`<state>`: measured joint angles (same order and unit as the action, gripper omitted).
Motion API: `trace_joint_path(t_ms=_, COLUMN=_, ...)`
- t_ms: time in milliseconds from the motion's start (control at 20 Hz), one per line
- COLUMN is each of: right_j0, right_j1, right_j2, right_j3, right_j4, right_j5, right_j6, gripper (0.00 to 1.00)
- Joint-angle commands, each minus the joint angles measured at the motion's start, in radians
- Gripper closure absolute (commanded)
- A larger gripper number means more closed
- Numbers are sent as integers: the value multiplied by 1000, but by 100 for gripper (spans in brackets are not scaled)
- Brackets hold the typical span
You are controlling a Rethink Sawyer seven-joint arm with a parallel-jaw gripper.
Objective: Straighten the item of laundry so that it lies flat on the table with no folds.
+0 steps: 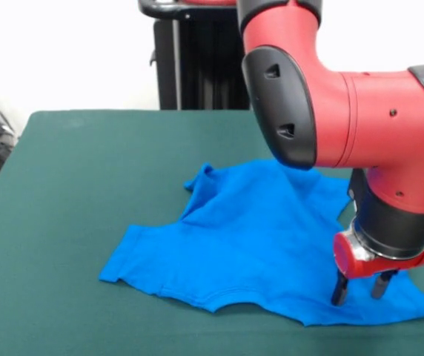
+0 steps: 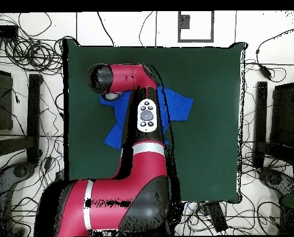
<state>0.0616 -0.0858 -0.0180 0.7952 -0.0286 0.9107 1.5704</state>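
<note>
So the gripper (image 1: pixel 360 291) is sitting low over the near right corner of the blue T-shirt (image 1: pixel 256 237) in the front view, two dark fingers (image 1: pixel 339 290) pointing straight down with a small gap showing between them. They're parted a bit, not pinched, and there's no cloth between them that I can see. The tips are looking like they're right at the fabric, touching or just above it, honestly can't tell which.

The shirt is lying on the green table (image 1: pixel 86 193), a bit right of the middle in the front view. It's mostly spread out but not flat: one sleeve is sticking out to the near left, and there's a bunched, raised fold at the far side where the fabric is humping up near the arm's elbow (image 1: pixel 286 104). The near hem is running wavy along the front, ending at the corner just past the gripper.

Room-wise, lots of bare felt is lying open to the left and at the far side. The near edge of the table is well clear of the hem, too.

From overhead the red arm (image 2: pixel 143 123) is covering most of the shirt (image 2: pixel 177 105), so only blue bits are poking out on either side of it, and the gripper is hidden there.
</note>
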Motion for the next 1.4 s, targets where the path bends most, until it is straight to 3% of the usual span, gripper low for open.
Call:
trace_joint_path(t_ms=50, right_j0=49, right_j1=24, right_j2=29, right_j3=-12, right_j4=50, right_j5=38, right_j6=287, gripper=0)
trace_joint_path(t_ms=800, right_j0=90, right_j1=190, right_j2=-21, right_j3=-339, right_j4=84, right_j5=182, right_j6=378, gripper=0)
trace_joint_path(t_ms=1400, right_j0=82, right_j1=139, right_j2=-9, right_j3=-275, right_j4=80, right_j5=168, right_j6=357, gripper=0)
